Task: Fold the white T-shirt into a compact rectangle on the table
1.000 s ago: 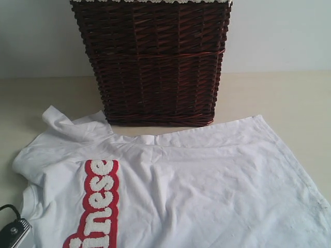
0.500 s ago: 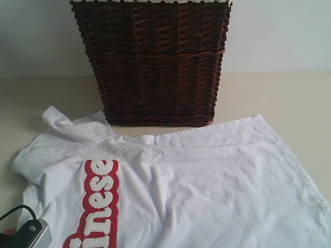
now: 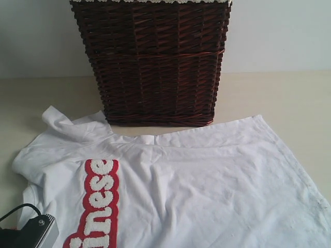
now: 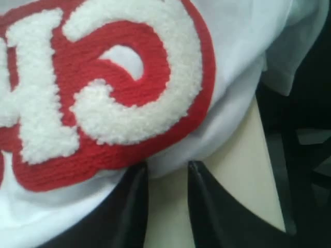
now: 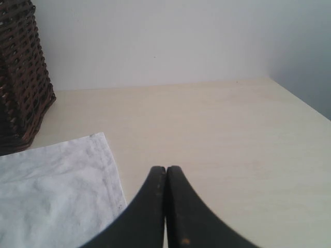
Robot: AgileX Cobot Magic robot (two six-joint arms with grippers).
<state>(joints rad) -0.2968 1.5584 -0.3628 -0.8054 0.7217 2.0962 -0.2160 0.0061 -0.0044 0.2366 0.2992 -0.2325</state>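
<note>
The left claw (image 4: 166, 169) is narrowly parted at the white T-shirt (image 3: 207, 181) edge — the right claw (image 5: 166, 170) is closed, empty, over the surface (image 5: 232, 134).

White T-shirt (image 3: 207, 186) lies spread before wicker basket (image 3: 155, 62).

Pale cream table (image 3: 269, 98), matte. White T-shirt (image 3: 207, 191) lies spread across its near side. Dark wicker basket (image 3: 155, 67) stands just behind.

Soft white cloth shirt (image 3: 207, 181) with fuzzy, red-edged lettering (image 3: 101, 206); rough dark woven wicker basket (image 3: 155, 62); matt, smooth cream worktop (image 3: 279, 98).
</note>
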